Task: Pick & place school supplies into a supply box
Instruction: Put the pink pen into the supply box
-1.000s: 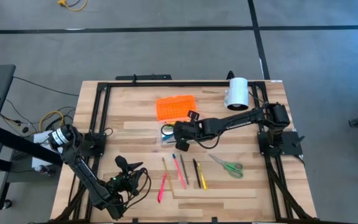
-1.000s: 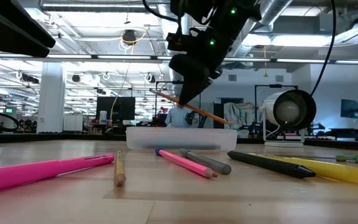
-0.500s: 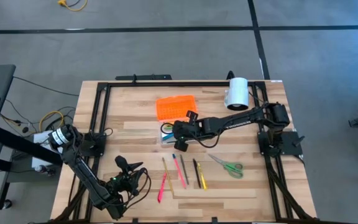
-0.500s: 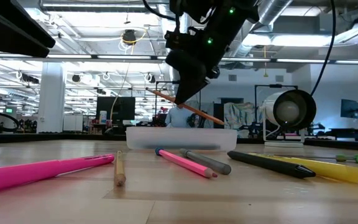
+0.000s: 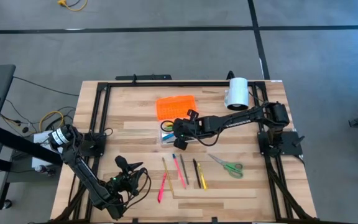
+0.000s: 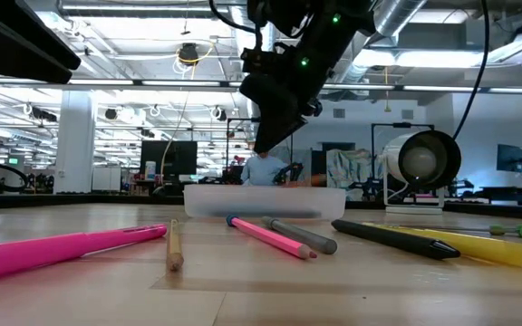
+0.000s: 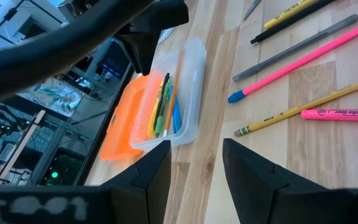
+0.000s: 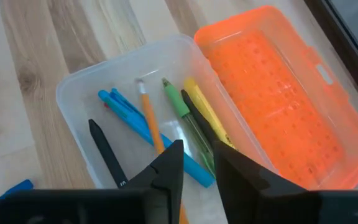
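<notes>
Supply box [image 5: 166,140]: one, clear, lid off, mid-table, just in front of its orange lid [image 5: 176,107], which lies flat and touching it along one long side. The long axis of both runs left-right across the table.

Inside the box [image 8: 73,99] I count about six sticks, all lying along its length: one blue pen [image 8: 132,121], one orange pencil [image 8: 149,121], one green pen [image 8: 178,99], one yellow pen [image 8: 205,112] and two black ones [image 8: 104,152] (the second is thin and half hidden, so the count is approximate).

Loose on the table nearer the front edge are six sticks in a row, roughly parallel, with long axes front to back and slightly fanned:
- wooden pencil [image 5: 165,167]
- pink highlighter [image 5: 161,186]
- pink pencil [image 5: 178,168], blue-capped end toward the box
- grey pencil [image 5: 184,169]
- black pen [image 5: 195,168]
- yellow pen [image 5: 202,178]

One pair of green scissors [image 5: 227,165] lies to their right, diagonal, with the blades toward the box.

The right gripper [image 5: 180,133] hovers over the box, fingers [image 8: 166,171] a little apart with nothing between them. The left gripper [image 7: 194,168] is parked at the front left corner, fingers apart and empty.

One white cylinder [image 5: 236,93] sits at the back right.
</notes>
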